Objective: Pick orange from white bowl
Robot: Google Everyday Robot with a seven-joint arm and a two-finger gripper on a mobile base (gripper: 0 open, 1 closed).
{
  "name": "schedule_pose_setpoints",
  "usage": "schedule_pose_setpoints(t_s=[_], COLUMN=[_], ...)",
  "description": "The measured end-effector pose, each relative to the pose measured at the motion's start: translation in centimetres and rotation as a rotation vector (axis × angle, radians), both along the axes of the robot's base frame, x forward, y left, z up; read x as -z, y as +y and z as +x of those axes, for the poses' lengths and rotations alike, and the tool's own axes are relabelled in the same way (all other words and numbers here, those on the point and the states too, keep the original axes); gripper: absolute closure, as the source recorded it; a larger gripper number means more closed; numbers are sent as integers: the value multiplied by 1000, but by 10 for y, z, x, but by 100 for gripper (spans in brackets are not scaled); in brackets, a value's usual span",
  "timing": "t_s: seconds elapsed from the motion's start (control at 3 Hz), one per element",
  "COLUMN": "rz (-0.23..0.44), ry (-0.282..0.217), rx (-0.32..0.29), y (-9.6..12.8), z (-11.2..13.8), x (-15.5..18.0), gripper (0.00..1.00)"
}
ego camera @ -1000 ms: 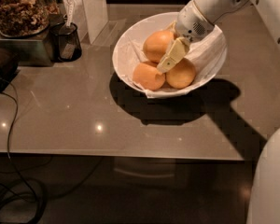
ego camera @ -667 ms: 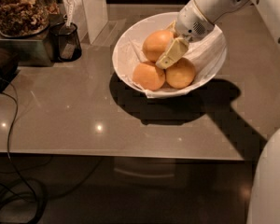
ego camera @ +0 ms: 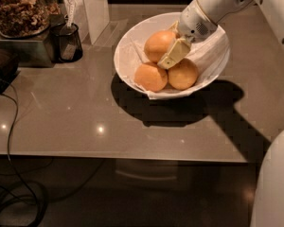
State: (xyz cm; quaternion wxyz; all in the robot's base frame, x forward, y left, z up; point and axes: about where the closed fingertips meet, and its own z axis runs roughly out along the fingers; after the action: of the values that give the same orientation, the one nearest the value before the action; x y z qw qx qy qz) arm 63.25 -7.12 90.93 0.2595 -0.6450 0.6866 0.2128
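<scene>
Grey countertop (ego camera: 61,110) holds the white bowl (ego camera: 124,51) (paper-lined); the gripper (ego camera: 173,56) sits inside, seemingly against the orange (ego camera: 157,44); open or closed, I cannot tell.

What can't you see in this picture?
Camera view:
1. Back of the bowl: partly hidden by the gripper, which sits among the oranges.
2. The jar: cut off by the top edge.
3. Inside the cup: too dark.

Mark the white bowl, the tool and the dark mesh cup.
white bowl (ego camera: 123,51), camera view: bare left wall.
tool (ego camera: 169,58), camera view: its tip, inside the bowl.
dark mesh cup (ego camera: 68,42), camera view: its side.
</scene>
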Motion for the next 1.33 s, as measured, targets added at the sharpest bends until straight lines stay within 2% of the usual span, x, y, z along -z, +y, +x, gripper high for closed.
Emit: schedule_pose_setpoints(t_s=[0.67, 1.0, 1.33], rz=[0, 46, 133], ry=[0, -67, -140], rx=[0, -11, 0], y=[0, -6, -26], z=[0, -16, -41], x=[-4, -32, -61], gripper=[100, 100, 100])
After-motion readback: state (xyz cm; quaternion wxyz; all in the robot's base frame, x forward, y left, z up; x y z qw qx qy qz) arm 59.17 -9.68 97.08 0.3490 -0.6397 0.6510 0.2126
